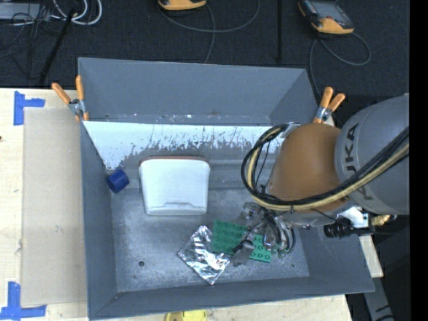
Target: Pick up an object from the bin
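Hanging low over the floor of the bin [194, 95] toward its front right corner, the gripper [266, 236] is down at a flat green plate [226, 235], its metal parts covering the plate's right part; whether it is spread or pinching the plate I cannot tell. A crumpled foil scrap [202, 254] lies against the plate's left side, nearer the front wall. A white tub [175, 186] stands mid-floor toward the back wall, and a small blue cap [118, 180] lies by the left wall
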You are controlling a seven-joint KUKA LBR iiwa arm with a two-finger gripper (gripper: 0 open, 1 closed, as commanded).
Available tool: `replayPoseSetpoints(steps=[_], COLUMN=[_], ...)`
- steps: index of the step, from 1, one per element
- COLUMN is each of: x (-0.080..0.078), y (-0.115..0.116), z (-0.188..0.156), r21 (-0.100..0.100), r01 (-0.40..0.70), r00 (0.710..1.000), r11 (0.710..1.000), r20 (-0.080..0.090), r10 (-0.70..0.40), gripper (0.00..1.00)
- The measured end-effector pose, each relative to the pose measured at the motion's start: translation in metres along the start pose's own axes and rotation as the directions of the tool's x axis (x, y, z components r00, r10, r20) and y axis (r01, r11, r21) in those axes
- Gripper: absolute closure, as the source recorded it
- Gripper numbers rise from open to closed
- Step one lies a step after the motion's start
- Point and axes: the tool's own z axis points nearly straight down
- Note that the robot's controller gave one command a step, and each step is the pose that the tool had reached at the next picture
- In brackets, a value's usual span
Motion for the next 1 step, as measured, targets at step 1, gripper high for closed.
replayPoseSetpoints(steps=[1], x=[-0.0004], y=[-0.0005], z=[-0.0132], r21=[0.001], r01=[0.005], r00=[1.000], r11=[1.000], r20=[-0.002], r10=[-0.005], gripper=[1.00])
